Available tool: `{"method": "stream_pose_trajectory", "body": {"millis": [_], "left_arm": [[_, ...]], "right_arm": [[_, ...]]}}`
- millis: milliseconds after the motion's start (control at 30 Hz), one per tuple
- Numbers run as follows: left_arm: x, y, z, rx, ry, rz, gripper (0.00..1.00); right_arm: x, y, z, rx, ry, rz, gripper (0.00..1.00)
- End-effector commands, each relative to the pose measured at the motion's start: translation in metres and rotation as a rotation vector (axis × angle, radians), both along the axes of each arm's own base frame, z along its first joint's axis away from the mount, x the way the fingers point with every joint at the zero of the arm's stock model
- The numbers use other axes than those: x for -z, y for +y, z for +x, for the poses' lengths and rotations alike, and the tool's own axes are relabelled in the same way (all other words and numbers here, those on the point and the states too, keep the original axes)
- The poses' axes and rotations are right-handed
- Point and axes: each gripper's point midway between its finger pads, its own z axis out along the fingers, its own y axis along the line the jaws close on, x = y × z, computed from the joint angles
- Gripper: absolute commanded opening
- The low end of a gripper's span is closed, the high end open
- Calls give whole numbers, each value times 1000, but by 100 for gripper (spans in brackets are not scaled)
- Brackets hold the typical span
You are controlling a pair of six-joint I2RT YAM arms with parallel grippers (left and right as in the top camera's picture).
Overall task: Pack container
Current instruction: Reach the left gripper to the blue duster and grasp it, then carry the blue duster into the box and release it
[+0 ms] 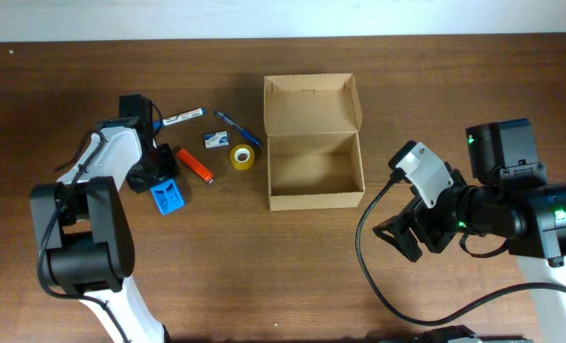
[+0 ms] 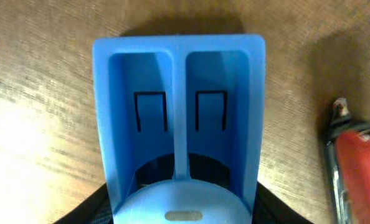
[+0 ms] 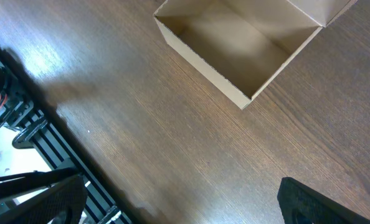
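The container is an open tan cardboard box in the middle of the table, with its flap lid folded back on the far side. It looks empty, and its near corner shows in the right wrist view. My left gripper has its fingers pressed against both sides of a blue plastic piece that has two compartments and lies on the table. My right gripper is wide open and empty over bare wood, right of the box.
Left of the box lie an orange-red cutter, a yellow tape roll, a small white-blue eraser, a blue pen and a marker. The table's edge and a black frame show in the right wrist view.
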Motion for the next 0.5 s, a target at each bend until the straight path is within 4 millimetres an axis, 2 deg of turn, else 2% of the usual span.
{"method": "stream_pose_trajectory", "body": {"millis": [0, 167, 300, 400, 467], "left_arm": [[-17, 0, 6, -9, -32, 2, 2], [-65, 0, 12, -8, -147, 12, 2], [-103, -13, 12, 26, -233, 16, 2], [-132, -44, 6, 104, -290, 7, 2], [-143, -64, 1, 158, -305, 0, 2]], "right_arm": [[0, 1, -1, 4, 6, 11, 99], [0, 1, -1, 4, 6, 11, 99], [0, 1, -1, 4, 6, 11, 99], [0, 1, -1, 4, 6, 11, 99], [0, 1, -1, 4, 6, 11, 99]]}}
